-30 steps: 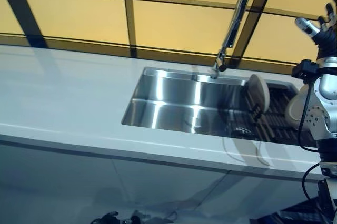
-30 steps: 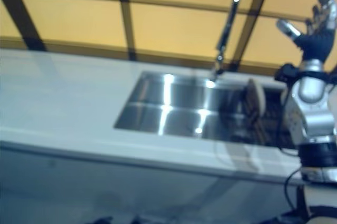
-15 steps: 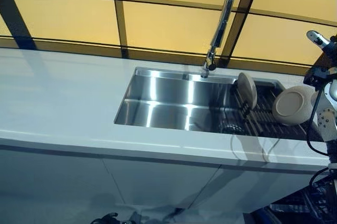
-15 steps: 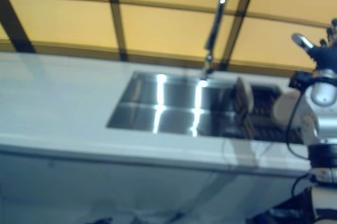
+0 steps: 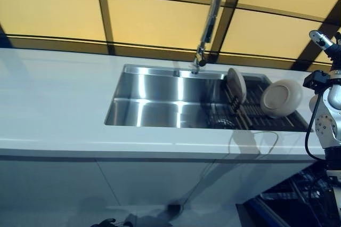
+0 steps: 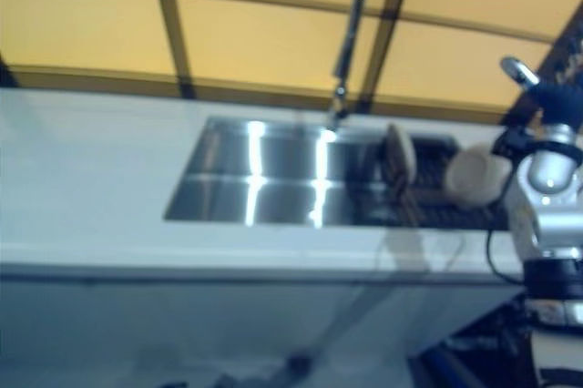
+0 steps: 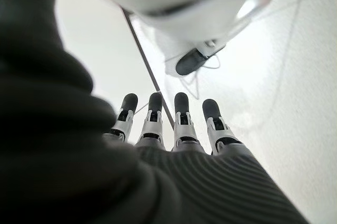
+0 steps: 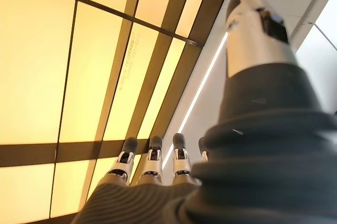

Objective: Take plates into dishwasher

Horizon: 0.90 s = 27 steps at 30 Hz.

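View panned right; two plates [image 5: 281, 98] rest beside sink [image 5: 154, 104].

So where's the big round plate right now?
In the left eye view the big round plate stands on edge on the dark rack at the sink's right end, right of a second plate and the tap.

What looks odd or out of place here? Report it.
Nothing stands out. Two plates stand on edge in the dark rack at the sink's right end. The tap is upright, the counter unspilled. Both hands hold nothing.
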### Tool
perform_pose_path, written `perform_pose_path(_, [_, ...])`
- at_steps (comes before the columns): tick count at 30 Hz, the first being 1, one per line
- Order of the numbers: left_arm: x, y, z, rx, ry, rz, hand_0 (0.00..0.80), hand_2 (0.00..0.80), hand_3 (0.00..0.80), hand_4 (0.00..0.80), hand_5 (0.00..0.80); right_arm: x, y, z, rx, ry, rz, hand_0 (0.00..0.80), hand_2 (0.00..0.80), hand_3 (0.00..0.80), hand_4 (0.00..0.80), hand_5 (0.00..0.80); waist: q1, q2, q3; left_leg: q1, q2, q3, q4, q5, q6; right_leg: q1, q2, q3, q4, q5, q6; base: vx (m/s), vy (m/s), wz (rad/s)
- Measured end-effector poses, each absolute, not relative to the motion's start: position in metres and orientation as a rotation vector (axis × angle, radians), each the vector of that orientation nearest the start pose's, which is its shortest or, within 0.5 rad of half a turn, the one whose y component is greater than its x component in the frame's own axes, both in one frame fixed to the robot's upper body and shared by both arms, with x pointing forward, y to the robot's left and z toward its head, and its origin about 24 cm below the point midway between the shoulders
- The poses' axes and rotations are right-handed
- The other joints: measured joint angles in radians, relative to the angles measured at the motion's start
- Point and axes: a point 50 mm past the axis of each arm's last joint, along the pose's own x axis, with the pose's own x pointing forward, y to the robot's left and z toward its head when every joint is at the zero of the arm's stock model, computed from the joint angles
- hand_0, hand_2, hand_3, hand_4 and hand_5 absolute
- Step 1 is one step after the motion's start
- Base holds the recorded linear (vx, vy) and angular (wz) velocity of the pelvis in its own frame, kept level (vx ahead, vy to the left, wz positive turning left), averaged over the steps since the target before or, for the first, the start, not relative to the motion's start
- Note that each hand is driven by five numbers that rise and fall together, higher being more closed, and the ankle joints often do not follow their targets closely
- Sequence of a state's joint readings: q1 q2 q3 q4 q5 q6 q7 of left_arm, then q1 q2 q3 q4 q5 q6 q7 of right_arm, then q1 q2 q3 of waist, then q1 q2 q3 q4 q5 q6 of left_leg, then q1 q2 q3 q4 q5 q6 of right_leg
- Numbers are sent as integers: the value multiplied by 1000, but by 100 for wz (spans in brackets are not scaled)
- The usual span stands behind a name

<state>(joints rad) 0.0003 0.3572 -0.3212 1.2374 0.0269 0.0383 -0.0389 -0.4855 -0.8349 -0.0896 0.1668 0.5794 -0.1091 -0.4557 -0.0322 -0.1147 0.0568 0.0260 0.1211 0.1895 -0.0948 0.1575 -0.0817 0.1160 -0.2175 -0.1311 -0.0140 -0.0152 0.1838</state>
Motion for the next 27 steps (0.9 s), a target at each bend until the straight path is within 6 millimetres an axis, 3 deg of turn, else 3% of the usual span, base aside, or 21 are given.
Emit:
perform_pose_path(3, [78,287,-148,545,1347,-39,0,0,0,0,0,298,-309,245,-70,-592,-509,0,0,0,0,0,14,1,5,-10,34,-12,0,-1,-3,-22,-80,-17,-34,24,36,7,-504,-36])
perform_pose_path(5, [81,300,-143,564,1352,5,0,0,0,0,0,297,-304,245,-60,-604,-494,0,0,0,0,0,24,10,12,-25,84,-54,1,-1,-15,-17,-83,-17,-64,41,59,6,-498,-9])
perform_pose_path(6, [81,303,-142,572,1353,13,0,0,0,0,0,296,-303,247,-60,-611,-488,0,0,0,0,0,24,9,12,-31,92,-61,0,4,-24,-15,-75,-16,-71,39,61,60,-636,17])
perform_pose_path(7, [83,309,-139,572,1351,46,0,0,0,0,0,296,-300,252,-57,-634,-478,0,0,0,0,0,22,11,19,-35,138,-95,1,25,-72,-5,-40,-19,-70,112,62,68,-563,26])
perform_pose_path(8, [82,306,-140,558,1352,53,0,0,0,0,0,296,-300,251,-57,-630,-482,0,0,0,0,0,20,37,26,-30,164,-110,2,27,-78,13,-13,-24,-66,103,53,94,-771,37])
perform_pose_path(9, [80,284,-149,511,1357,14,0,0,0,0,0,296,-303,248,-63,-607,-497,0,0,0,0,0,21,96,41,-23,237,-116,4,-35,-79,40,76,-20,-78,81,6,49,-460,31])
perform_pose_path(10, [80,271,-154,482,1353,-12,0,0,0,0,0,296,-303,248,-67,-603,-501,0,0,0,0,0,18,97,40,-17,234,-111,22,-64,-77,38,67,-24,-78,79,-14,37,-500,20])
perform_pose_path(11, [85,259,-156,442,1329,-22,0,0,0,0,0,296,-304,250,-84,-598,-503,0,0,0,0,0,22,84,44,-26,177,-108,114,-60,-72,39,53,-24,-76,78,-16,1,-476,9])
perform_pose_path(12, [87,248,-158,411,1308,-47,0,0,0,0,0,296,-305,258,-112,-609,-500,0,0,0,0,0,23,111,38,-26,150,-99,146,-59,-64,41,62,-25,-73,79,-22,-26,-428,27])
perform_pose_path(13, [88,241,-159,395,1290,-64,0,0,0,0,0,293,-308,263,-125,-626,-508,0,0,0,0,0,10,136,30,-19,167,-99,114,-51,-80,41,88,-41,-71,77,-26,-38,-371,31])
perform_pose_path(14, [91,238,-159,395,1272,-74,0,0,0,0,0,292,-309,264,-126,-629,-514,0,0,0,0,0,11,139,33,-23,171,-100,120,-33,-83,38,94,-44,-76,76,-31,-48,-238,33])
perform_pose_path(16, [104,225,-158,394,1201,-127,0,0,0,0,0,293,-311,261,-143,-617,-519,0,0,0,0,0,17,124,47,-61,178,-84,163,32,-69,43,108,-49,-77,72,-50,-67,-233,32])
perform_pose_path(17, [109,217,-157,385,1171,-159,0,0,0,0,0,294,-311,262,-149,-618,-515,0,0,0,0,0,18,120,54,-79,178,-80,158,73,-46,45,117,-73,-76,67,-64,-61,-235,55])
perform_pose_path(19, [110,214,-157,396,1151,-185,0,0,0,0,0,295,-308,263,-166,-626,-500,0,0,0,0,0,22,135,58,-81,173,-79,129,96,-46,53,118,-100,-77,63,-74,-8,-153,50])
perform_pose_path(20, [108,212,-158,398,1155,-194,0,0,0,0,0,295,-308,264,-168,-626,-496,0,0,0,0,0,22,138,55,-81,166,-81,122,76,-62,51,116,-102,-77,62,-74,27,-132,32])
perform_pose_path(21, [99,209,-161,389,1176,-203,0,0,0,0,0,295,-306,262,-168,-627,-488,0,0,0,0,0,25,169,39,-70,123,-95,102,-20,-96,42,114,-99,-72,63,-65,33,-131,13])
perform_pose_path(25, [93,225,-160,417,1203,-171,0,0,0,0,0,301,-297,253,-176,-593,-454,0,0,0,0,0,27,166,36,-69,57,-112,47,-35,-87,18,74,-66,-76,73,-42,24,-102,12])
perform_pose_path(27, [90,227,-160,417,1213,-165,0,0,0,0,0,304,-292,247,-171,-573,-440,0,0,0,0,0,33,167,35,-55,46,-125,28,-17,-65,21,69,-60,-77,75,-32,9,-31,-8])
